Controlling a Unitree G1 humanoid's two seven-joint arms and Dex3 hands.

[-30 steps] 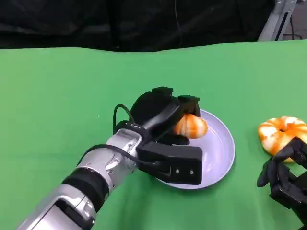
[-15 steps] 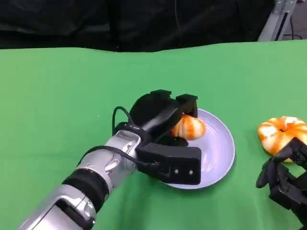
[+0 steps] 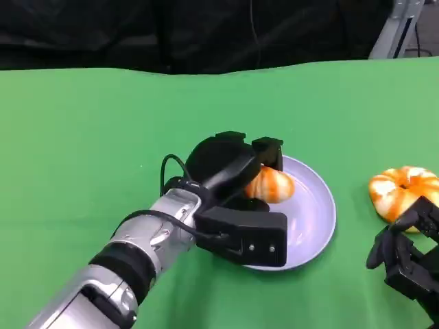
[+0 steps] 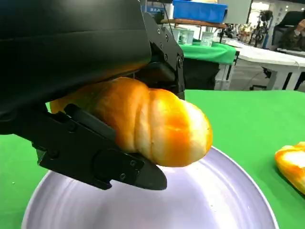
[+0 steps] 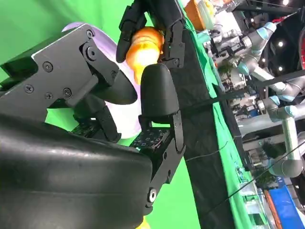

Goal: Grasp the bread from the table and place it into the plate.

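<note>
A golden twisted bread [image 3: 271, 184] [image 4: 152, 121] hangs just above the pale lavender plate [image 3: 317, 211] [image 4: 224, 195], and my left hand [image 3: 230, 164] grips it between its fingers [image 4: 100, 152]. The right wrist view shows the same bread [image 5: 145, 43] in that left hand, over the plate [image 5: 107, 45]. My right hand [image 3: 408, 253] rests low at the table's right side, fingers curled in with nothing in them, just in front of a second, ring-shaped bread [image 3: 403, 190] [image 4: 291, 162] lying on the green cloth.
The green table [image 3: 103, 137] stretches wide to the left and back. A black backdrop runs along its far edge. In the left wrist view, other tables with a blue bin [image 4: 198, 9] stand in the room beyond.
My left hand has barely moved, still holding the bread over the plate. The right hand has stayed where it was.
</note>
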